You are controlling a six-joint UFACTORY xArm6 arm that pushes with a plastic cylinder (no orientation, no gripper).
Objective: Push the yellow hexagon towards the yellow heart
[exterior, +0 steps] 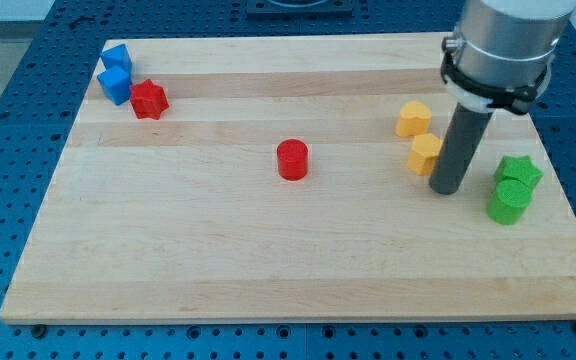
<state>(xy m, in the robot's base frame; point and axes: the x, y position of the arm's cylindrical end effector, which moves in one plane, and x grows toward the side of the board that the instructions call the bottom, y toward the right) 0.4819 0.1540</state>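
Observation:
The yellow hexagon (425, 154) lies on the wooden board at the view's right. The yellow heart (414, 118) lies just above it, a small gap apart. My tip (446, 189) stands right of the hexagon and slightly below it, close to or touching its right side; contact cannot be told. The dark rod rises from the tip to the grey arm body at the view's top right.
A green star (519, 171) and a green cylinder (509, 201) sit right of my tip near the board's right edge. A red cylinder (292, 159) is at the middle. Two blue blocks (116, 72) and a red star (149, 99) sit at the top left.

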